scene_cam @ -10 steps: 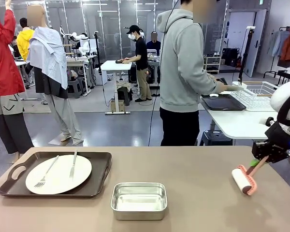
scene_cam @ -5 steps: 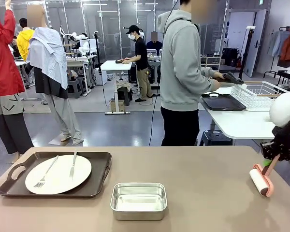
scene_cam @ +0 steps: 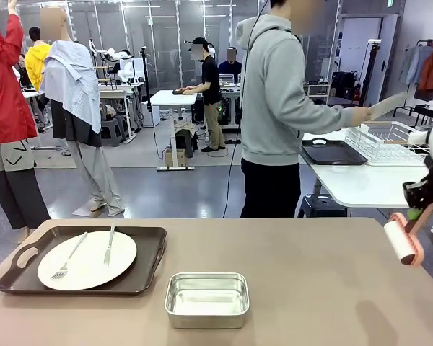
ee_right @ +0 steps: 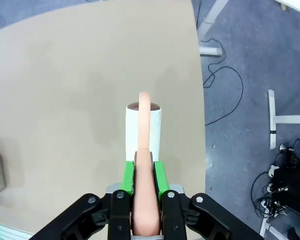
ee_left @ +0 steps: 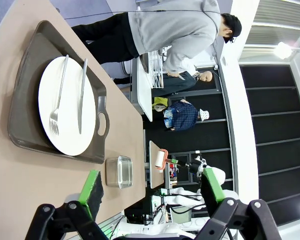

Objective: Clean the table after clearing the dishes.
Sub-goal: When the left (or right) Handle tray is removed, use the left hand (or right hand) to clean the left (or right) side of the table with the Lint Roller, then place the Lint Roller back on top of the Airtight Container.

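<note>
One dark tray (scene_cam: 146, 259) sits on the far-left part of the worktop (scene_cam: 296, 288), and it's carrying a single round white plate (scene_cam: 90, 270) with a fork (scene_cam: 68, 261) and a knife (scene_cam: 109, 246) lying side by side on top, so those dishes haven't been cleared off. Just to the right of the tray, close to the near edge, there's a shiny steel pan (scene_cam: 206, 320), and as far as I can see it has nothing in it. Over by the right edge of the worktop, the right fingers (ee_right: 128, 175) are clamped tight on the pink handle of a lint roller (scene_cam: 403, 242), white roll pointing down at the surface; from the front it looks lifted a bit off the top. The left fingers (ee_left: 92, 187) are spread wide with nothing between them. At the far side, a person in a grey hoodie (scene_cam: 274, 94) is turned toward a smaller white table (scene_cam: 353, 187), where another dark tray (scene_cam: 333, 152) lies beside a wire rack (scene_cam: 386, 140).
</note>
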